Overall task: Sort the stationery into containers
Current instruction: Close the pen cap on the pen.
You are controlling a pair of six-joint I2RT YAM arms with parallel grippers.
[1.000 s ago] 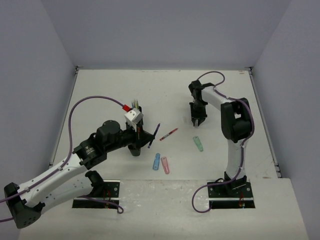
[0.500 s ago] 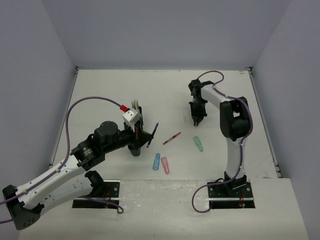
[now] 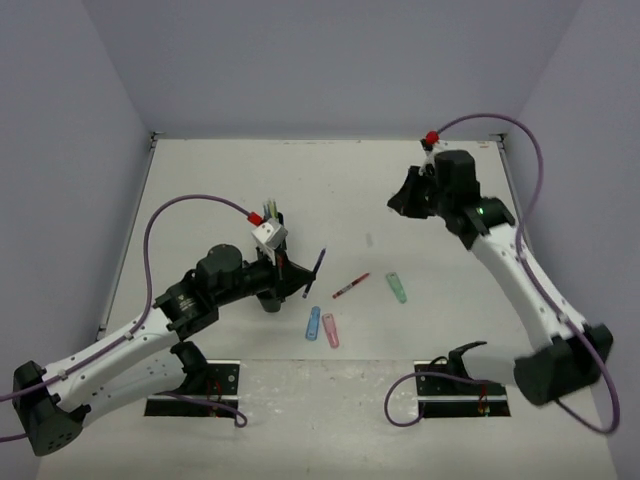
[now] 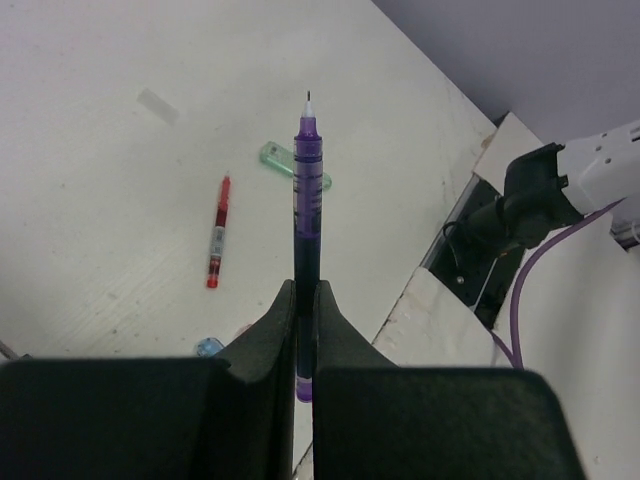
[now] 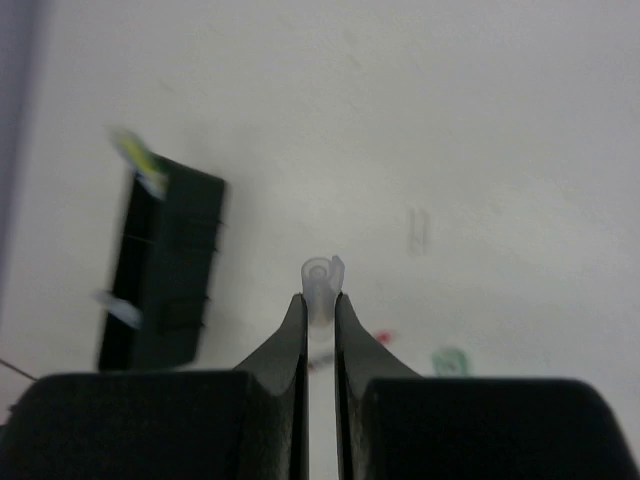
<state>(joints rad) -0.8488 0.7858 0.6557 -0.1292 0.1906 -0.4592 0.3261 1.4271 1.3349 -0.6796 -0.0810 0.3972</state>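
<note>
— What do your grippers hold?
— My left gripper (image 4: pixel 304 292) is clamped on a slim purple plastic pen (image 4: pixel 307 190), held off the white table (image 3: pixel 220 180); my right gripper (image 5: pixel 319 300) pinches a small clear plastic tube (image 5: pixel 320 277).
— And the containers?
— The narrow black plastic organiser (image 5: pixel 165 265) stands by my left wrist; a thin red pen (image 3: pixel 350 286) lies loose to its right.

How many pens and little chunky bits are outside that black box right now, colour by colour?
red pen: 1, on the table
purple pen: 1, in the left gripper
green chunky piece: 1, on the table
blue chunky piece: 1, on the table
pink chunky piece: 1, on the table
small clear piece: 1, in the right gripper
Total: 6
</note>
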